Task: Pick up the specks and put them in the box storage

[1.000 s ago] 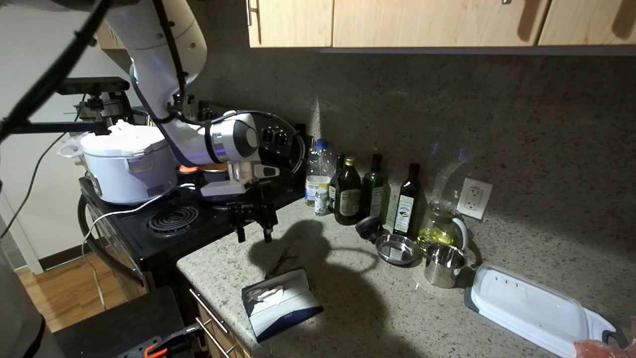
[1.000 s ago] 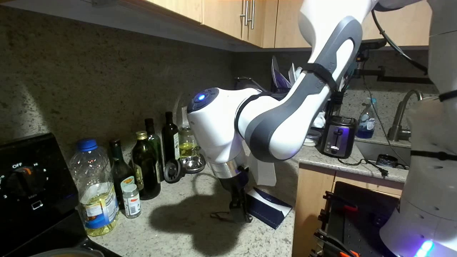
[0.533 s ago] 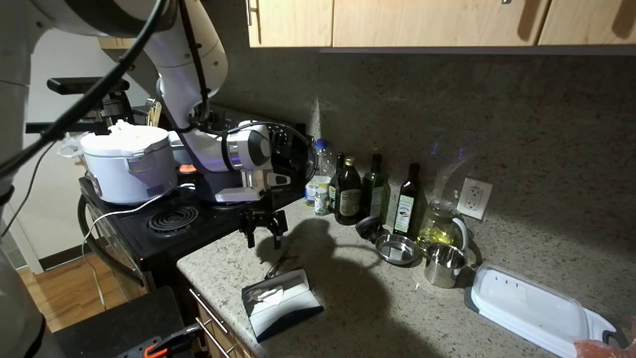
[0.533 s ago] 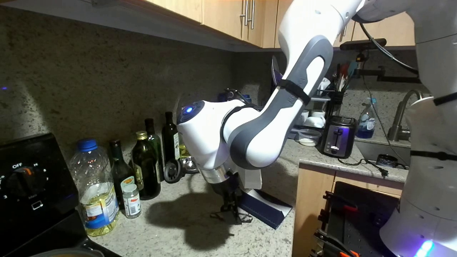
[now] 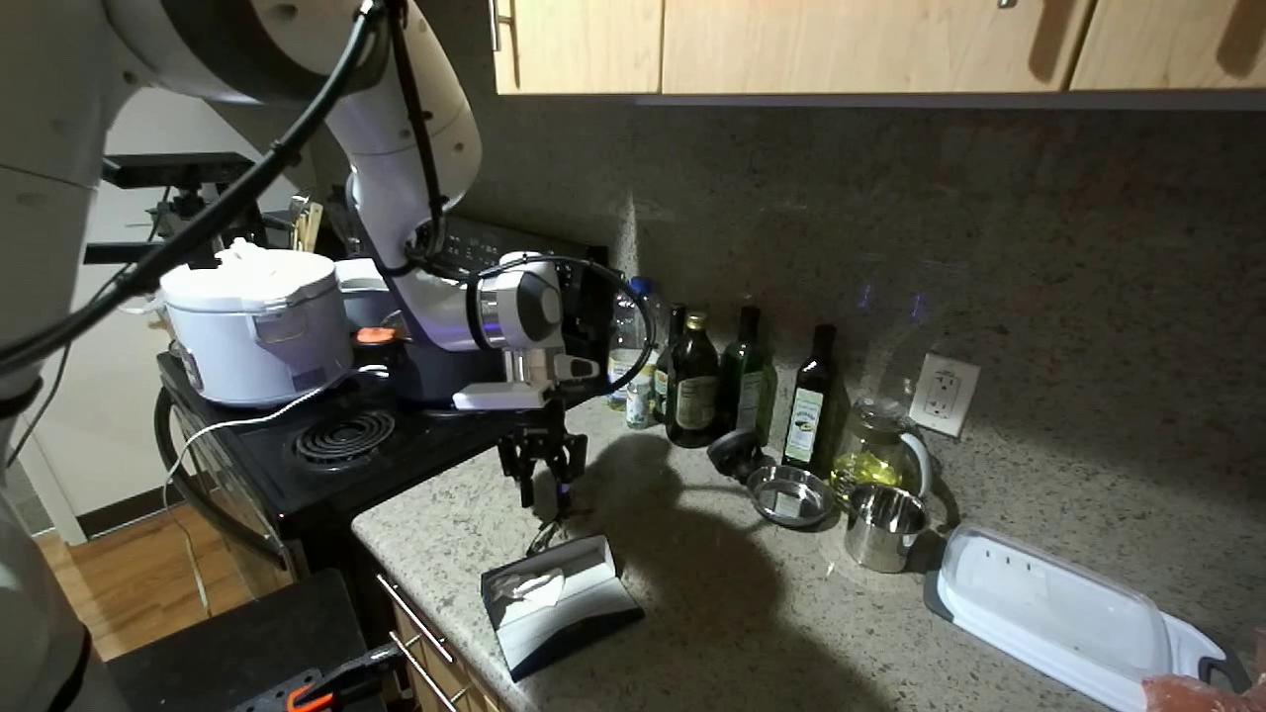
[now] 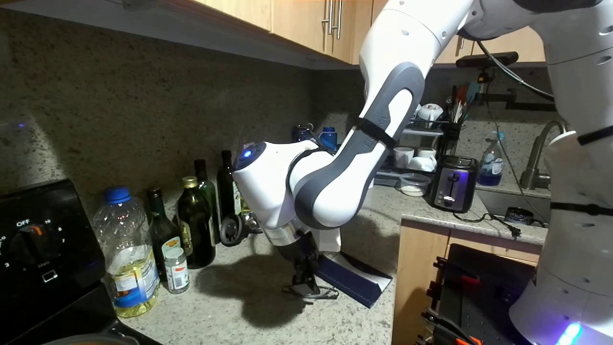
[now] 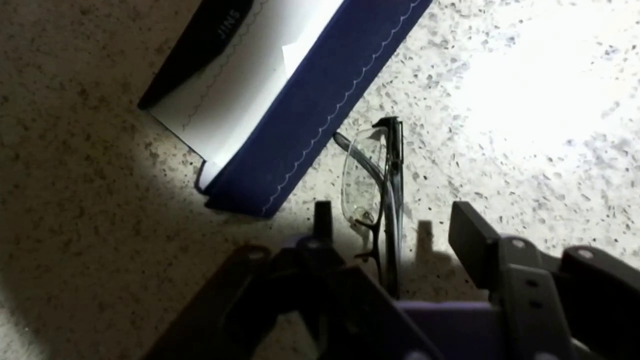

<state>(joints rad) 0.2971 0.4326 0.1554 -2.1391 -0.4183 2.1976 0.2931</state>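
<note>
Beyond my gripper point(image 5: 545, 497) I see dark bottles point(image 5: 695, 388) upright near the backsplash point(image 5: 1048, 257) — farther from the gripper, a steel bowl point(image 5: 803, 494) and steel cup point(image 5: 878, 544), and well apart from it a white tray point(image 5: 1029, 639) under a clear lid point(image 5: 1053, 598).

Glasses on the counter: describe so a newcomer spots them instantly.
Start at the speckled countertop beside the black stove, then find the open navy case marked JINS. The glasses lie next to it, below the open gripper. Unlike the solid, pale-lined case, they are a thin dark frame with a clear lens showing.
</note>
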